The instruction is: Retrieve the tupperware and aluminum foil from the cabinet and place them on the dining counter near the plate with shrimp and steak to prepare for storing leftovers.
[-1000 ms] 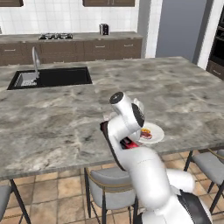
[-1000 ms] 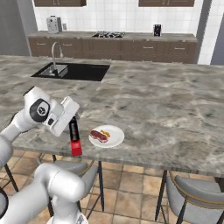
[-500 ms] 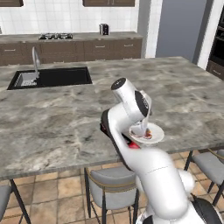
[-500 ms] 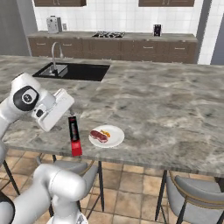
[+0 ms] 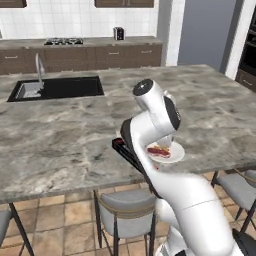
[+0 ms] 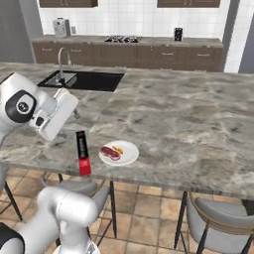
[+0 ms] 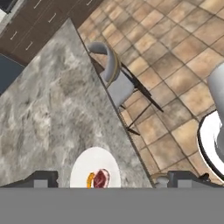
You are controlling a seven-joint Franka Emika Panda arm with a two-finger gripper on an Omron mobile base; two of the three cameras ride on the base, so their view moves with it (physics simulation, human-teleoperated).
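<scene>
Lying on the grey-brown marbled stone dining counter [image 6: 178,119], the long slim black foil box with a red end [image 6: 82,152] sits just beside the small round white plate of meat and shrimp [image 6: 119,153]. Its red end reaches the counter edge. It looks light, stiff and crushable, best pinched across its narrow middle; the two-finger gripper [image 7: 111,179] hangs spread apart, empty.

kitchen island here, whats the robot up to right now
The white arm is raised over the near edge of the dining counter, and its gripper has open jaws holding nothing. The aluminum foil lies on the counter at that edge, red end toward the stools, just beside the plate with shrimp and steak. The hand view looks down on that plate with the jaws apart on either side of it. No tupperware sits by the plate, so that part of the job looks undone.
</scene>
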